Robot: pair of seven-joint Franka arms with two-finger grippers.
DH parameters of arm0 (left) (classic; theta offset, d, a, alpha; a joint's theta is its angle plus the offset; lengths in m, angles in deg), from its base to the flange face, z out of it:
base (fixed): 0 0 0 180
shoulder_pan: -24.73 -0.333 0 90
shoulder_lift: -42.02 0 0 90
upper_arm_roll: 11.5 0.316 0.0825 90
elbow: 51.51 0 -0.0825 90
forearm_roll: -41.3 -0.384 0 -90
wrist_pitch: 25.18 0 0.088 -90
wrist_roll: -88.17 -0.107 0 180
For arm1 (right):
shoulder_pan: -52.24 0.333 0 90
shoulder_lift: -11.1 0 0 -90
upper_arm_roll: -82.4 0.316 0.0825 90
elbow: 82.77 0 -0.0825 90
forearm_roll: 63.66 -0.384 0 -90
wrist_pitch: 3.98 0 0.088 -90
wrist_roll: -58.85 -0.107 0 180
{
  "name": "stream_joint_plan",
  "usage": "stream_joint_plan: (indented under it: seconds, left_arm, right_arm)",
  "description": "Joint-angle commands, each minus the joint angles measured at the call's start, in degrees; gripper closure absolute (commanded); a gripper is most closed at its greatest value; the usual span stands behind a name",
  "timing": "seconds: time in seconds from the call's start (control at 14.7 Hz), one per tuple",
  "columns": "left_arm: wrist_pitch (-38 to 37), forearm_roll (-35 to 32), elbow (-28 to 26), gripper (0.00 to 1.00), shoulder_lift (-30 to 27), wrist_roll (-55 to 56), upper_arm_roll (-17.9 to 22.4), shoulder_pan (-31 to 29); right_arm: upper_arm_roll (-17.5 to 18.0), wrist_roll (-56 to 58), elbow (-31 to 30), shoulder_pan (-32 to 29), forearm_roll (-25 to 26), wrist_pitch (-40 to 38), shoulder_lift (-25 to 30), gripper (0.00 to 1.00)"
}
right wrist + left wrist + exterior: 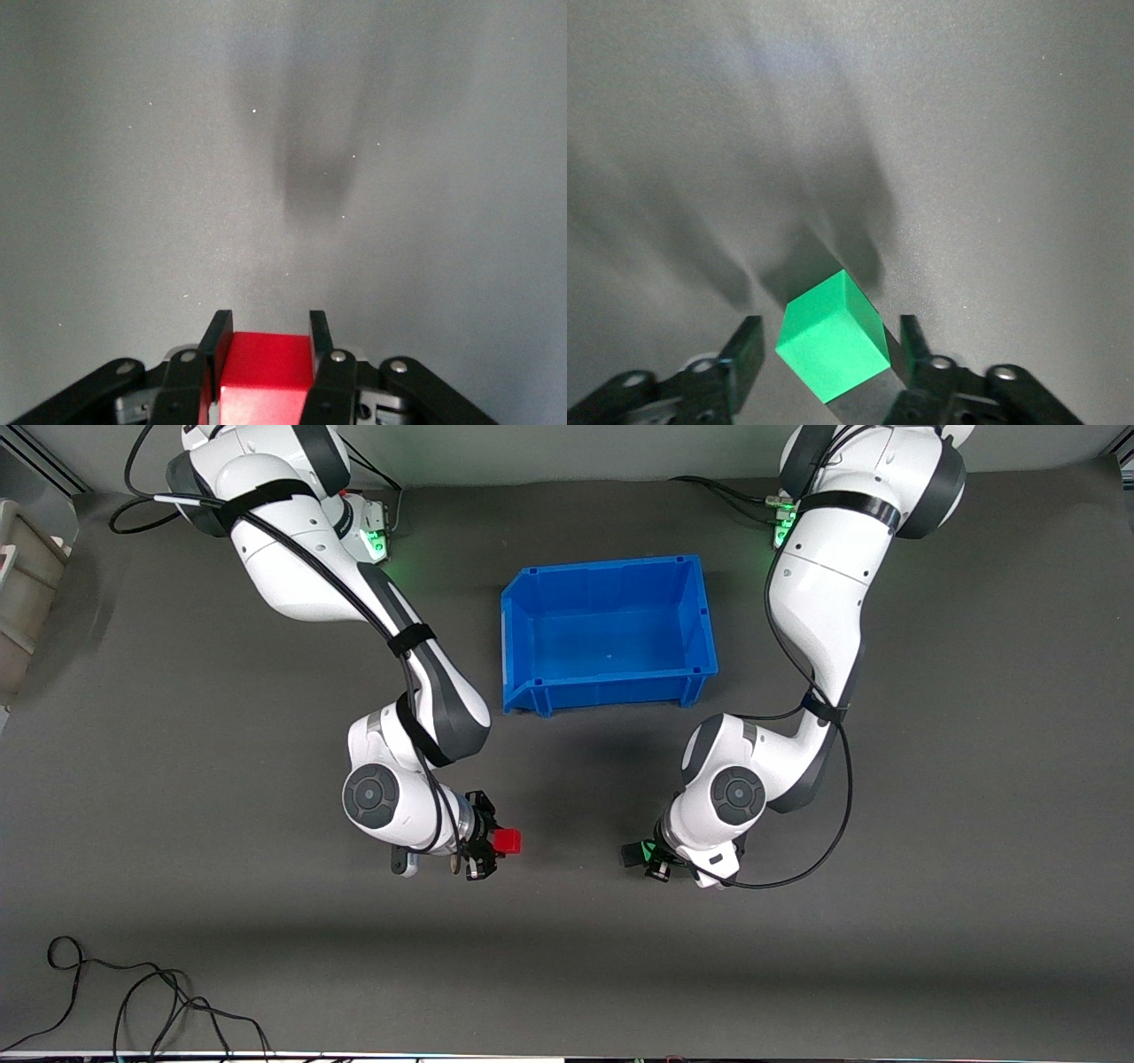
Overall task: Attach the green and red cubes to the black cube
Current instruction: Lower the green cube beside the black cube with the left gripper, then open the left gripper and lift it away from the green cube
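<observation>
Wrist views show more: right pincer (266, 341) grips the red cube (264, 365); left pincer (833, 350) stands open around the green cube (833, 335). Blue bin (609, 686) sits between the arms.

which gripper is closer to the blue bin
Roughly equal; the left, if either. The left gripper has the green cube between open fingers; the right gripper grips the red cube. Both are nearer the camera than the blue bin.
</observation>
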Motion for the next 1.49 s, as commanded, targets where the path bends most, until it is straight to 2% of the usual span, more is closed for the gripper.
stream_joint_plan:
  seconds: [0.0,0.34,0.48,0.75,0.88,0.95,1.15,1.43]
  left_arm:
    - [-0.53,-0.13,1.54,0.20,0.64,-0.42,0.62,0.67]
    - [-1.84,-0.57,1.89,0.11,-1.55,-0.15,1.23,-0.03]
    - [-2.37,-3.20,1.80,0.09,-3.31,-1.73,1.32,-0.73]
    - [-13.76,-2.95,1.72,0.08,-8.49,-11.37,0.62,-5.11]
    - [-20.62,-2.77,1.28,0.01,-11.48,-17.88,0.62,-7.57]
    - [-22.91,-2.86,0.75,0.01,-12.80,-20.95,0.62,-8.89]
    - [-28.11,-3.73,-4.41,0.01,-18.76,-32.98,1.14,-12.58]
    - [-30.58,-3.83,-12.77,0.01,-27.74,-48.20,1.23,-18.65]
  right_arm:
    - [-0.27,-1.49,2.37,0.60,-1.27,-0.36,-1.28,1.00]
    - [-0.27,-6.67,2.64,3.05,-0.92,3.15,-3.29,1.00]
    - [-0.27,-8.34,3.77,4.46,-0.75,4.91,-5.05,1.00]
    - [-0.71,-12.30,8.69,6.93,-0.39,5.27,-9.44,1.00]
    - [-0.80,-13.53,9.93,7.45,-0.22,6.75,-10.68,1.00]
    - [-0.88,-14.32,10.02,7.46,0.04,8.41,-10.85,1.00]
    - [-0.97,-14.41,13.79,7.28,1.98,9.40,-13.92,1.00]
    - [-0.97,-14.24,14.06,7.19,6.37,9.40,-15.16,1.00]
